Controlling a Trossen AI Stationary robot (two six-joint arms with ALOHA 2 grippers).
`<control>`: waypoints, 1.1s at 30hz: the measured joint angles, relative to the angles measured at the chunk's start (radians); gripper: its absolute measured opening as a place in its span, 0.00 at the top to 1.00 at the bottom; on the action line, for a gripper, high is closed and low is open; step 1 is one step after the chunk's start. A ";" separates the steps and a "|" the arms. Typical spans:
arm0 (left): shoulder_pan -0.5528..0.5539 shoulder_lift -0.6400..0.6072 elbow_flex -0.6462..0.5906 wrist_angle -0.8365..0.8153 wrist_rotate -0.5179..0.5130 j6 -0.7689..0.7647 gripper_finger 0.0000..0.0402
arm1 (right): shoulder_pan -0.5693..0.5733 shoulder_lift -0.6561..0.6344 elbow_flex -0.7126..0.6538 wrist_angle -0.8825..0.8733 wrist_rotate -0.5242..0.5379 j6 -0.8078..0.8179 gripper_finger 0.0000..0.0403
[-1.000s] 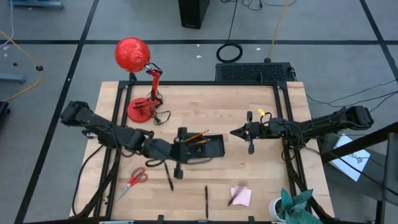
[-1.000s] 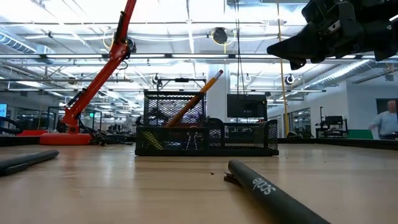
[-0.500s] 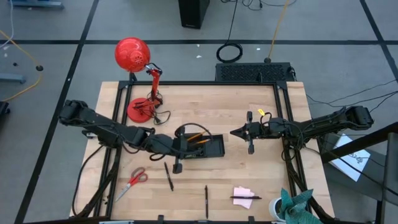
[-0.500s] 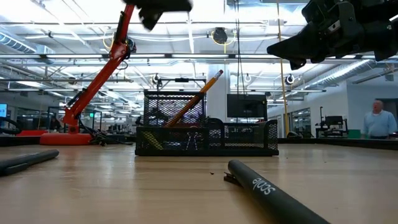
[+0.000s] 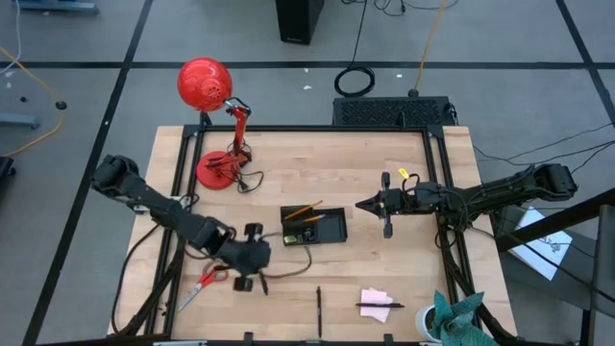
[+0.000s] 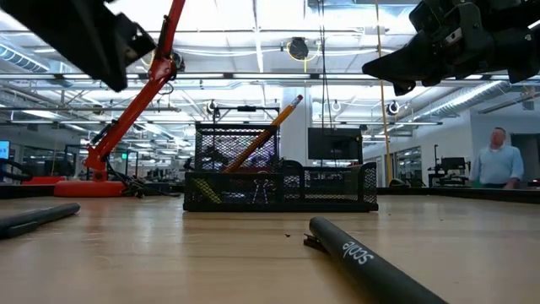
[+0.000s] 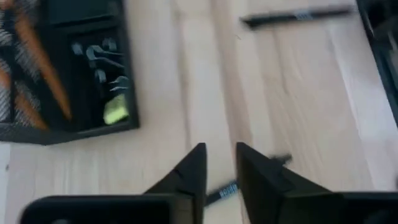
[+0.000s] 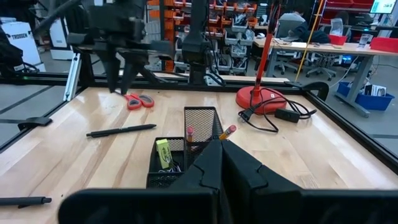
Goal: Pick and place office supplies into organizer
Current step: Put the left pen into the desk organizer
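The black mesh organizer stands mid-table with orange pencils, binder clips and a yellow-green piece inside. My left gripper hangs open, pointing steeply down, well above a dark pen that lies flat beside the red-handled scissors. The pen passes under the gap between the fingers, and I see no touch. A second pen lies near the front edge. A third pen rests on the pink sticky pad. My right gripper hovers shut and level, right of the organizer.
A red desk lamp stands with its base at the far left, and its cord trails toward the middle. A black frame rail borders the table. Bare wood lies between the organizer and the front edge. A person walks in the room behind.
My left gripper has left the organizer, swung toward the table's near left and sunk, tipping further downward, until it stands over the dark pen beside the scissors. The pencils stay in the organizer.
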 joint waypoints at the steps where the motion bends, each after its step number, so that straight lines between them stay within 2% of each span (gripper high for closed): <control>1: -0.012 0.000 0.000 0.004 -0.001 0.034 0.73 | 0.000 0.000 0.000 0.000 0.000 0.000 1.00; 8: -0.049 0.037 0.000 0.001 -0.015 0.177 0.52 | 0.000 0.000 0.000 0.005 0.000 0.000 1.00; 14: -0.056 0.113 0.000 0.000 -0.014 0.348 0.42 | 0.000 0.000 0.000 0.005 0.000 0.000 1.00; 21: -0.071 0.172 0.000 -0.002 0.065 0.383 0.41 | 0.000 0.000 0.000 0.003 0.001 0.001 1.00; 25: -0.088 0.226 0.005 -0.006 0.128 0.470 0.40 | 0.000 0.000 0.000 0.001 0.004 0.001 1.00; 33: -0.091 0.329 0.042 -0.083 0.097 0.629 0.40 | 0.000 0.000 0.000 -0.003 0.005 0.002 1.00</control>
